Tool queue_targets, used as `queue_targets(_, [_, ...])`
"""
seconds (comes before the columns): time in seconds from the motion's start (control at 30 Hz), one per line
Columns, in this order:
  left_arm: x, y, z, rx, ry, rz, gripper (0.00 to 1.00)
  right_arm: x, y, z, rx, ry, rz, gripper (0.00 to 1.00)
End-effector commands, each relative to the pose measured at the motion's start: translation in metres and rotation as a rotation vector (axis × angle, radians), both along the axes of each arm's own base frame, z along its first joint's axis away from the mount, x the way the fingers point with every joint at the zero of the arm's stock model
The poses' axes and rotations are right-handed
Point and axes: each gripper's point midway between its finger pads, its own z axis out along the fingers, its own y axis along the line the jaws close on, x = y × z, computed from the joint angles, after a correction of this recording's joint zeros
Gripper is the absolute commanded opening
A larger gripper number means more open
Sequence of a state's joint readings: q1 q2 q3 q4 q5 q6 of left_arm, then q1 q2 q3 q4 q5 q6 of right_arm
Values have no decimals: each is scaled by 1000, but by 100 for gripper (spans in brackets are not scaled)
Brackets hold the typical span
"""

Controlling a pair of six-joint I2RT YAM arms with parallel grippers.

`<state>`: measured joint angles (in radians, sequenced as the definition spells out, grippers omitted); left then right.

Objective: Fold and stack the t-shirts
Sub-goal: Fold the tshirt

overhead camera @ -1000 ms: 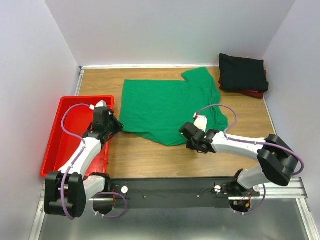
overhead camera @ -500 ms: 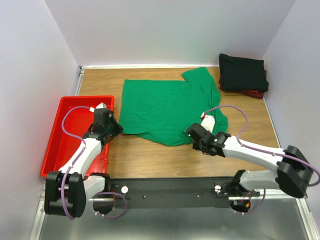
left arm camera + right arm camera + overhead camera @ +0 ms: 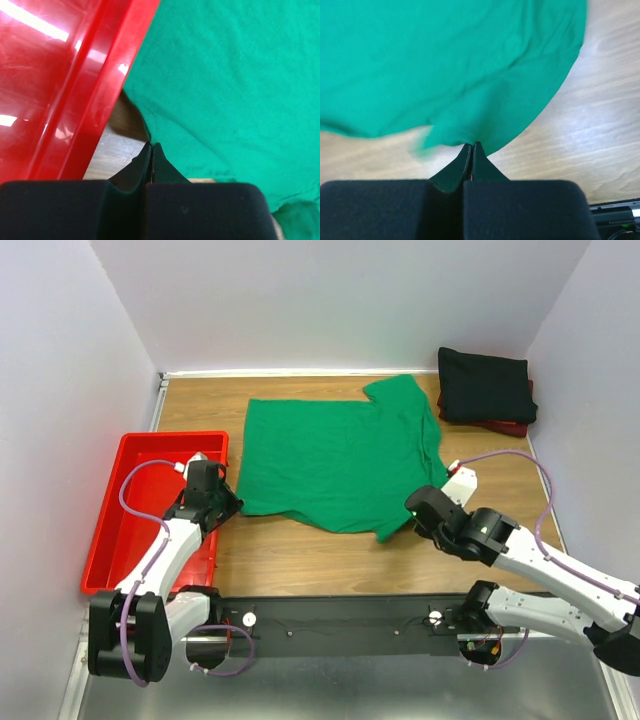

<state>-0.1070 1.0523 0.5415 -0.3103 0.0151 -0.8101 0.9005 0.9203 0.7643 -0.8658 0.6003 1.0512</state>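
- The wooden tabletop (image 3: 300, 560) is covered at its middle by the green t-shirt (image 3: 335, 455), which is spread flat with its collar toward the right.
- A red tray (image 3: 175, 436) is set along the left edge.
- The black t-shirt (image 3: 485, 385) is folded in the far right corner, stacked on the dark red t-shirt (image 3: 505, 427).
- The left gripper (image 3: 152, 146) is closed on the green shirt's near-left hem, beside the tray.
- The right gripper (image 3: 471, 145) is clamped on its near-right edge.

Plain green t-shirt (image 3: 335, 465); black t-shirt (image 3: 485, 385); red tray (image 3: 110, 530).
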Motion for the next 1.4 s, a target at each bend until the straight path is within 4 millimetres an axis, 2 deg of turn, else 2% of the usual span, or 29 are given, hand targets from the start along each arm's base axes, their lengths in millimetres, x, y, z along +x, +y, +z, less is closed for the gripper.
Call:
queue_targets(0.0, [5,5,11,20,-15,33,0,19,-33,48,-75,-162,-167,1])
queue_targets(0.07, [10,4,13,23,-14,29,0,27,-35,59,-108,-193,-180,1])
queue_targets(0.1, [11,4,13,25,-11,28,0,33,-38,71,-120,-230,-203,1])
queue_targets(0.3, [26,-1,17,25,-30,-7,0,58,-41,79,-243,-236,-238,1])
queue_targets(0.47, [35,-7,18,11,-33,-40,0,88,-30,67,-287,-194,-173,1])
queue_targets(0.53, [39,-8,21,9,-42,-43,0,99,-35,66,-282,-187,-180,1])
queue_targets(0.57, [41,-8,21,7,-41,-41,0,107,-28,64,-267,-184,-144,1])
queue_targets(0.8, [53,-10,21,0,-45,-44,0,146,-32,53,-224,-155,-136,1])
queue_targets(0.83, [54,-10,20,-1,-43,-43,0,151,-38,52,-220,-152,-152,1])
queue_targets(0.97, [63,-6,15,-9,-33,-29,0,174,-44,52,-183,-163,-169,1])
queue_targets(1.13, [76,1,19,0,-41,-2,0,200,-54,49,-164,-163,-184,1])
queue_targets(1.2, [81,4,23,4,-51,7,0,208,-54,51,-155,-170,-184,1])
queue_targets(1.37, [91,13,22,15,-49,29,0,225,-49,40,-147,-149,-157,1])
